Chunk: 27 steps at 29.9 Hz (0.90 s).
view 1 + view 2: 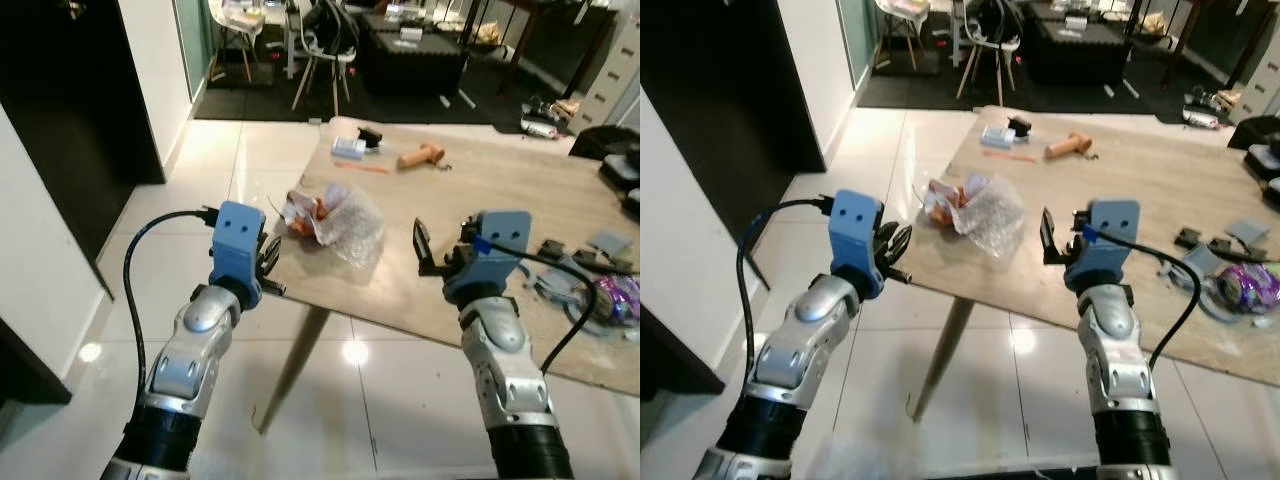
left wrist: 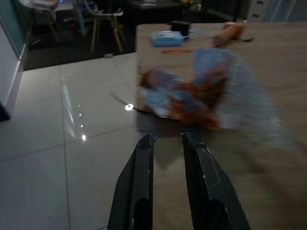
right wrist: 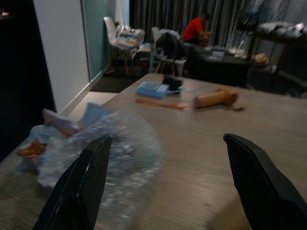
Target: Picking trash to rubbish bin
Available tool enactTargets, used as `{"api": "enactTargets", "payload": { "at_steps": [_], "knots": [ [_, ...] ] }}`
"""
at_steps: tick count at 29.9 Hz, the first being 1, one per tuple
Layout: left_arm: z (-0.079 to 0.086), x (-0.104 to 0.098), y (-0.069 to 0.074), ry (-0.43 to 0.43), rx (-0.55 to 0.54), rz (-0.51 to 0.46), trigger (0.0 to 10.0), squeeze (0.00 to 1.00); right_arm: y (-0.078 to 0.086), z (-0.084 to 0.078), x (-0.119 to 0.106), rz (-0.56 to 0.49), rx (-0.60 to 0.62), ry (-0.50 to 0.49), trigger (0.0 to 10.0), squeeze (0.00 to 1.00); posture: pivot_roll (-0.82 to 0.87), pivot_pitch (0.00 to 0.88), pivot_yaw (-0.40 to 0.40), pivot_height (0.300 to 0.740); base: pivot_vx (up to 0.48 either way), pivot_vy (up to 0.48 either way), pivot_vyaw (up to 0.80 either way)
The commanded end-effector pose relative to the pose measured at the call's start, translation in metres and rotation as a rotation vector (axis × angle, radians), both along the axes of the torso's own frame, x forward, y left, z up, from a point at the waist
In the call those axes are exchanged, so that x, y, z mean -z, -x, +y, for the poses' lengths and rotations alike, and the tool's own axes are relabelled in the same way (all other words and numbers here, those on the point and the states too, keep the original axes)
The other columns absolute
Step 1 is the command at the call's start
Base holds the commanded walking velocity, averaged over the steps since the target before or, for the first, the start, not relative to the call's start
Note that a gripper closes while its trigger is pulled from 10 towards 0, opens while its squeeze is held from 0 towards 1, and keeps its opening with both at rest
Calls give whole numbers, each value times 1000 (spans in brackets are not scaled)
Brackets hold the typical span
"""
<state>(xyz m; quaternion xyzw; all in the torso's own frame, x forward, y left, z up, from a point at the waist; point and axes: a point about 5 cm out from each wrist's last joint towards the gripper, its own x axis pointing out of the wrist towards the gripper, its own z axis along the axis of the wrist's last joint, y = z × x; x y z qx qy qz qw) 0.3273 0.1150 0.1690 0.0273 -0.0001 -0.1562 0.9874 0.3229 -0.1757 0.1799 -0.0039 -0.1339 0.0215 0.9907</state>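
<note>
One trash bundle (image 1: 330, 222), two hands

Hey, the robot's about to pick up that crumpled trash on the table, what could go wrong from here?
The trash pile is loose: bubble wrap and wrappers heaped near the table edge, so a pinch may lift one piece and knock the rest to the floor. The left tool is nearly shut and may push the pile instead of grasping it. The right tool is wide open, but bubble wrap could slip from it.
</note>
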Motion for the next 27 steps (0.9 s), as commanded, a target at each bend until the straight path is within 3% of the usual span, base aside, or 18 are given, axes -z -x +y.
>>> {"api": "enactTargets", "payload": {
  "at_steps": [1,5,12,19,21,22,23,27],
  "knots": [
    [-2,0,1,-8,2,3,10000,0,1,-3,0,1,12,3,10000,0,-78,79,-25,740,401,0,0],
    [0,1,1,-23,-8,3,10000,0,1,-2,0,-1,6,2,10000,0,-77,75,-26,740,385,0,0],
    [6,-4,3,-55,-10,-61,10000,0,0,-1,-3,-17,-5,3,10000,0,-75,73,-24,740,0,0,0],
    [6,-3,4,-98,29,-55,10000,0,-2,-2,-2,-20,-28,-4,10000,0,-76,58,-17,740,0,0,0],
    [4,-2,6,-106,63,-48,10000,0,-5,-1,-1,-15,-59,-16,10000,710,-82,48,-12,740,0,0,0],
    [4,-2,6,-106,63,-48,10000,0,-5,-1,-1,-15,-59,-16,10000,710,-82,48,-12,740,0,0,0],
    [3,-1,6,-122,89,-49,10000,0,-7,-2,1,-2,-83,-24,10000,1000,-80,38,-13,740,0,0,0],
    [-2,-5,5,-154,171,-60,10000,0,-19,2,4,52,-166,-7,10000,1000,-76,35,-7,740,0,0,0]
  ]
}}
